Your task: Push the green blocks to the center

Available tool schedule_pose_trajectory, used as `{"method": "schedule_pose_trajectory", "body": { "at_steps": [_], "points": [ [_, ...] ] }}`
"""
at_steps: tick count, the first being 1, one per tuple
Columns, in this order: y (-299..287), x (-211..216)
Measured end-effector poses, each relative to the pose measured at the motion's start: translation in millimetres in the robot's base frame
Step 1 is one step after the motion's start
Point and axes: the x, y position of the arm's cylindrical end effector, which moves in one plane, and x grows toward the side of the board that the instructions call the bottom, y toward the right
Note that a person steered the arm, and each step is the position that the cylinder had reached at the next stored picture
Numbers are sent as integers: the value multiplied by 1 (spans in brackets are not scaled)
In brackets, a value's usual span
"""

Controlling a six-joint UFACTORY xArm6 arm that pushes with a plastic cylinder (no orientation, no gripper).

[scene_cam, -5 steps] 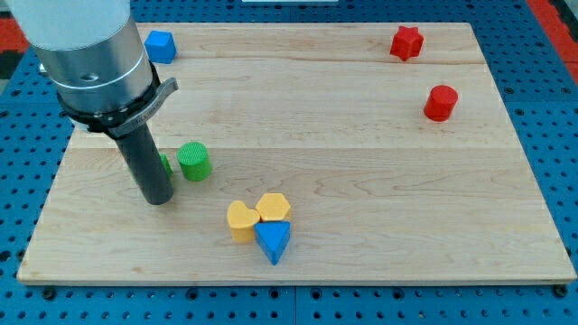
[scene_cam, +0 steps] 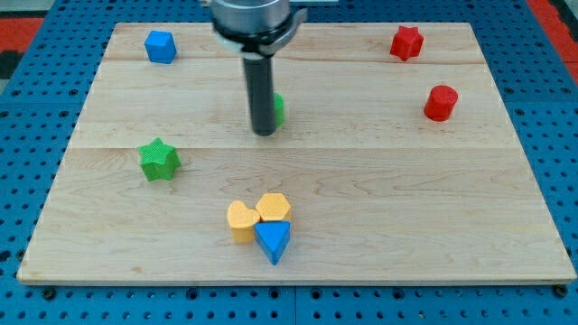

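- While my tip [scene_cam: 264, 132] rests near the board's middle, it grips nothing; it is a bare rod with no jaws.
- Green block [scene_cam: 278, 109], shape hidden, sits just behind the rod.
- Green star [scene_cam: 159, 159] lies nearer the left edge.
- Both look light, rigid and easy to slide; push each flat on its outer side.

My tip [scene_cam: 263, 133] at board [scene_cam: 406, 199] centre-top, green block [scene_cam: 278, 109] touching its right, mostly hidden. Green star [scene_cam: 159, 159] well left. Yellow pair [scene_cam: 241, 219] [scene_cam: 273, 207] plus blue wedge [scene_cam: 273, 239] clustered below centre. Blue cube [scene_cam: 160, 46] top-left. Red star [scene_cam: 406, 42] top-right, red cylinder [scene_cam: 441, 103] just below it.
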Motion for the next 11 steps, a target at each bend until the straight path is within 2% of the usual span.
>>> {"method": "schedule_pose_trajectory", "body": {
  "at_steps": [1, 2, 3, 4, 5, 6, 7, 8, 9, 10, 11],
  "points": [
    [-16, 43],
    [-40, 103],
    [-149, 100],
    [-158, 61],
    [-140, 23],
    [-187, 10],
    [-141, -20],
    [-59, -27],
    [-60, -6],
    [34, 14],
    [128, 15]
  ]
}}
